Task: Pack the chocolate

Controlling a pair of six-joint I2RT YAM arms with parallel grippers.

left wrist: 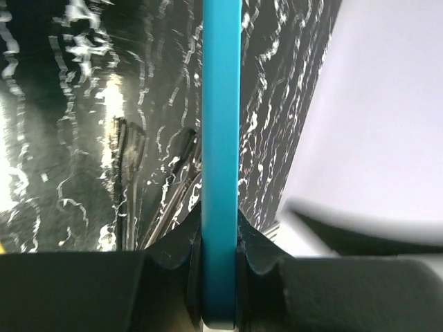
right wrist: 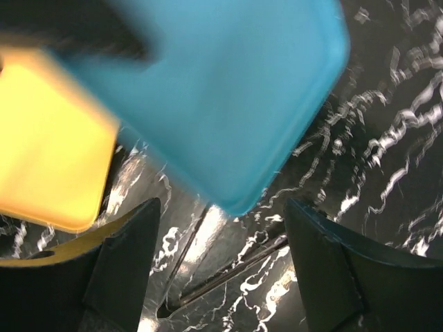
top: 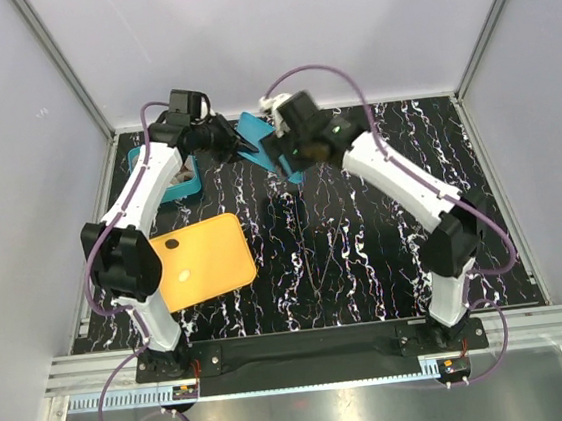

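Note:
My left gripper (left wrist: 221,223) is shut on the flat teal lid (left wrist: 221,124), gripping its edge and holding it upright above the table at the back (top: 253,130). My right gripper (right wrist: 221,211) is open and empty, its fingers either side of the lid's lower corner (right wrist: 228,97) without touching it. One dark brown chocolate (top: 172,245) and one cream-white chocolate (top: 184,276) lie on the orange tray (top: 216,258). The teal box (top: 188,189) sits at the back left, mostly hidden under my left arm.
The black marbled table (top: 366,252) is walled by pale panels at the back and sides. The orange tray also shows at the left of the right wrist view (right wrist: 48,152).

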